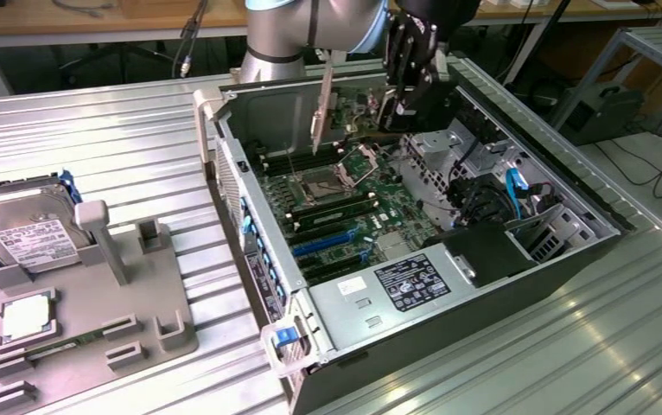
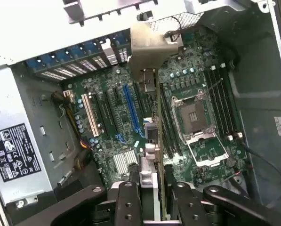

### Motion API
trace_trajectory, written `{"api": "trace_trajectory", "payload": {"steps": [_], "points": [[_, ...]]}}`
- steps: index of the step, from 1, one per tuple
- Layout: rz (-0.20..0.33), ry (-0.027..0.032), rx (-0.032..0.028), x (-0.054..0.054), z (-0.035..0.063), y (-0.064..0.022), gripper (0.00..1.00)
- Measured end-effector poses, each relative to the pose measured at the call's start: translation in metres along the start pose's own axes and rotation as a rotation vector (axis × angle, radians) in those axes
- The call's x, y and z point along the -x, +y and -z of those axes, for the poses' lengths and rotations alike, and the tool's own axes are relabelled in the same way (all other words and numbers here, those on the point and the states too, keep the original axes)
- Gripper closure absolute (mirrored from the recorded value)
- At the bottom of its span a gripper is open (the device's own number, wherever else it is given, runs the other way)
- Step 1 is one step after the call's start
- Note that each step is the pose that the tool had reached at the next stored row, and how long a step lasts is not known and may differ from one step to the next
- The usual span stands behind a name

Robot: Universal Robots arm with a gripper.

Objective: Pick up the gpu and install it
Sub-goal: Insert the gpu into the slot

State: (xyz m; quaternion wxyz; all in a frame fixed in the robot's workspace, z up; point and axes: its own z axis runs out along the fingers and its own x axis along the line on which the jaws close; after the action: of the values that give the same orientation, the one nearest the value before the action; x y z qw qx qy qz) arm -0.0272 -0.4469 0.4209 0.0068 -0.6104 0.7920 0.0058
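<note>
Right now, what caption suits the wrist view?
Hand holds the gpu edge-on over the motherboard inside the open case.

The open black and grey metal computer case point(image 1: 481, 328) gives access from above. Over the green motherboard point(image 1: 331, 207), free room surrounds the pincer point(image 2: 154, 193) clamped on the thin green gpu card point(image 2: 154, 134). The silver drive cage point(image 1: 437, 160), blue cables point(image 1: 513, 183) and labelled silver power-supply box point(image 1: 354, 298) block the exterior view's right.

Ribbed metal table point(image 1: 100, 147) before wooden desks point(image 1: 78, 15) (floor cables point(image 1: 654, 177) alongside).
</note>
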Motion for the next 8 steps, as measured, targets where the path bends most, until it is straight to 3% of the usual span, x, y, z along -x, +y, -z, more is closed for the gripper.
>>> {"api": "trace_trajectory", "payload": {"steps": [3,8], "points": [[0.159,0.0001,0.0024,0.0,-0.0021,0.0002,0.7],[0.122,0.0004,0.0033,0.0,-0.0102,0.0003,0.7]]}}
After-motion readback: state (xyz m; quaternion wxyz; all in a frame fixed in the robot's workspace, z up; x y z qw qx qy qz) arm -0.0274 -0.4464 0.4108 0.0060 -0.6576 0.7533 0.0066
